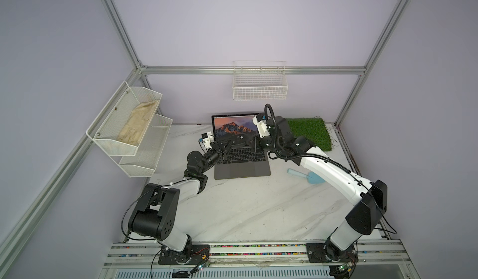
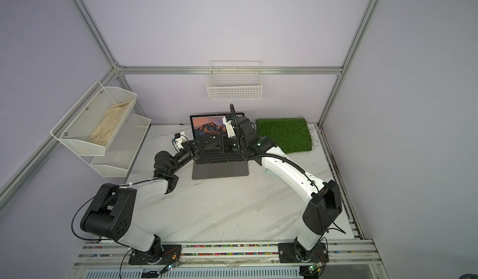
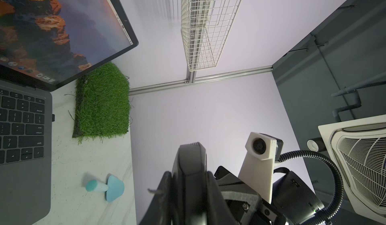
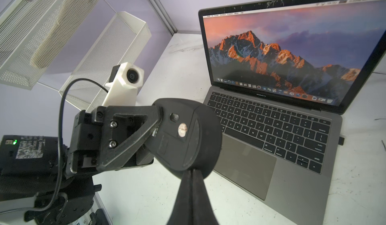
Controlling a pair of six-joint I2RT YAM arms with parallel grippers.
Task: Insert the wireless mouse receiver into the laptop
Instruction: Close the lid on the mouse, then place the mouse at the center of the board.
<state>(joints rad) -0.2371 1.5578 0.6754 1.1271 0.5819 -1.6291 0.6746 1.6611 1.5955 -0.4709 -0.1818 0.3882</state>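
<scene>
– At the right edge of the laptop (image 4: pixel 292 182), what is that dark stub?
– The wireless mouse receiver (image 4: pixel 341 140), sticking out of that side, level with the keys. The laptop stands open at the far middle of the table (image 1: pixel 245 213).
– And the grippers?
– Both meet above the keyboard (image 4: pixel 271 125) on a black mouse (image 4: pixel 183 138). The left gripper (image 3: pixel 189 176) clamps it from the left; the right gripper (image 4: pixel 192 171) is at its right rim, fingers almost together.
– The arms?
– The left arm (image 1: pixel 181 184), based near left, has its elbow folded and wrist pointing right. The right arm (image 1: pixel 326 169) arches from the near right, wrist bent leftward over the laptop.
</scene>
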